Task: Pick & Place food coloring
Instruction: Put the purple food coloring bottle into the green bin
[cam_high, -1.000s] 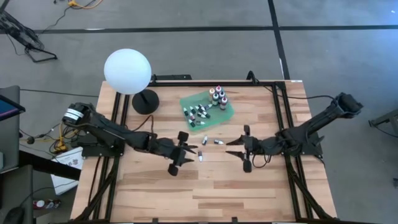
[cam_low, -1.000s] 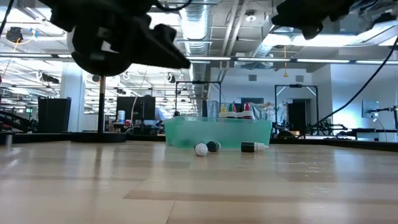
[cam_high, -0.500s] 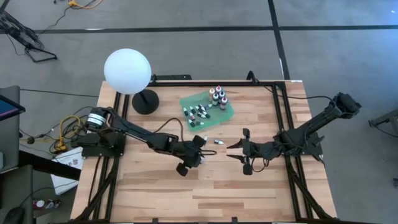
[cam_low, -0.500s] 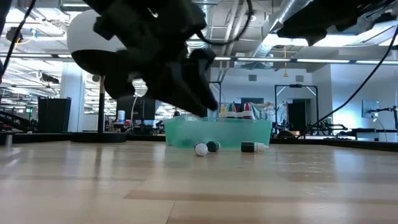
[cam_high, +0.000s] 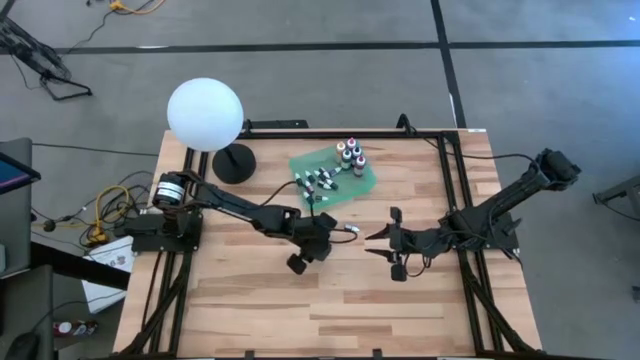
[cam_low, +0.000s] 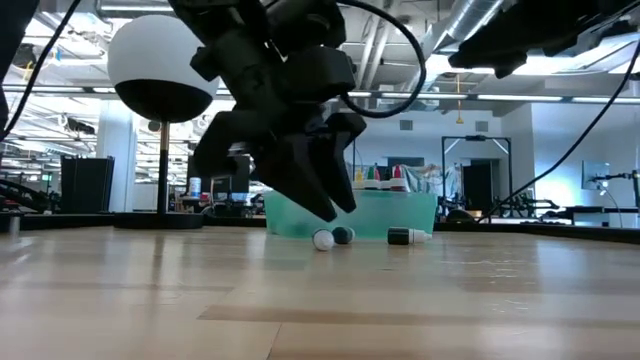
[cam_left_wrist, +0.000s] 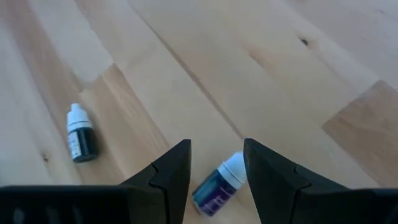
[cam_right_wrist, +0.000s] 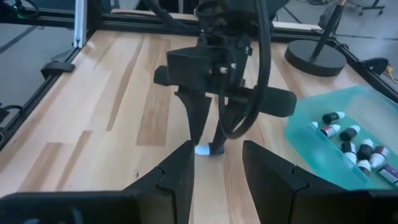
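Left arm: your left tool (cam_high: 322, 238) reaches to mid-tabletop (cam_high: 250, 300), tilted down, fingers (cam_left_wrist: 168, 177) parted and straddling a small bottle (cam_left_wrist: 217, 185) without gripping it.
Right arm: your right tool (cam_high: 393, 240) hovers just right of centre, fingers apart, empty.
Change: since 1 second ago your left arm has swung toward the green tray (cam_high: 367, 181).
Bottle: lies flat on wood, white cap away from the wrist.
Second bottle: a dark dropper (cam_left_wrist: 81, 134) lies nearby, well apart.

Bare wood (cam_high: 330, 300) near the lamp-free front
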